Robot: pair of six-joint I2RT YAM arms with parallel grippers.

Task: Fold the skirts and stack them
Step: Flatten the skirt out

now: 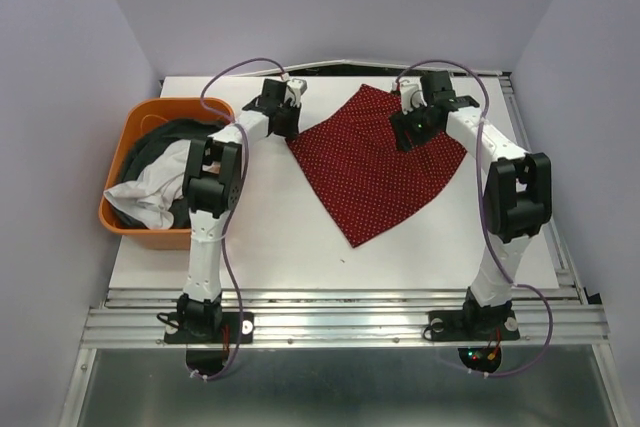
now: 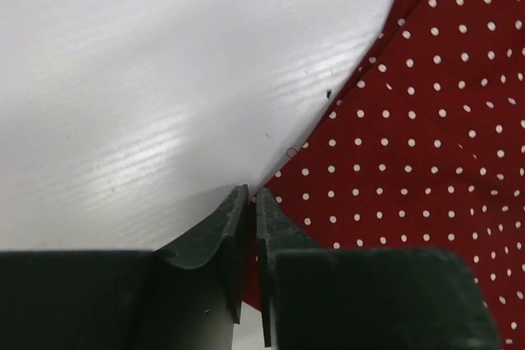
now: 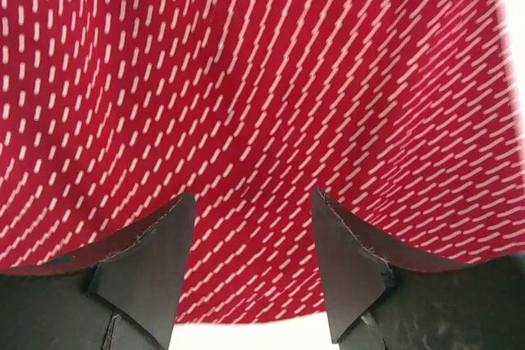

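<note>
The red skirt with white dots (image 1: 375,162) lies spread flat as a diamond on the white table (image 1: 260,237). My left gripper (image 1: 289,125) is at the skirt's left corner. In the left wrist view my left gripper (image 2: 252,194) is shut on the edge of the red skirt (image 2: 426,145). My right gripper (image 1: 406,133) hovers over the skirt's upper right part. In the right wrist view it (image 3: 250,198) is open, with the red cloth (image 3: 246,79) beneath it. The white skirt (image 1: 140,195) and the dark grey skirt (image 1: 165,142) lie crumpled in the basket.
The orange plastic basket (image 1: 125,137) stands at the table's left edge. Purple walls close in the back and sides. The arms' bases sit on a metal rail (image 1: 340,322) at the near edge.
</note>
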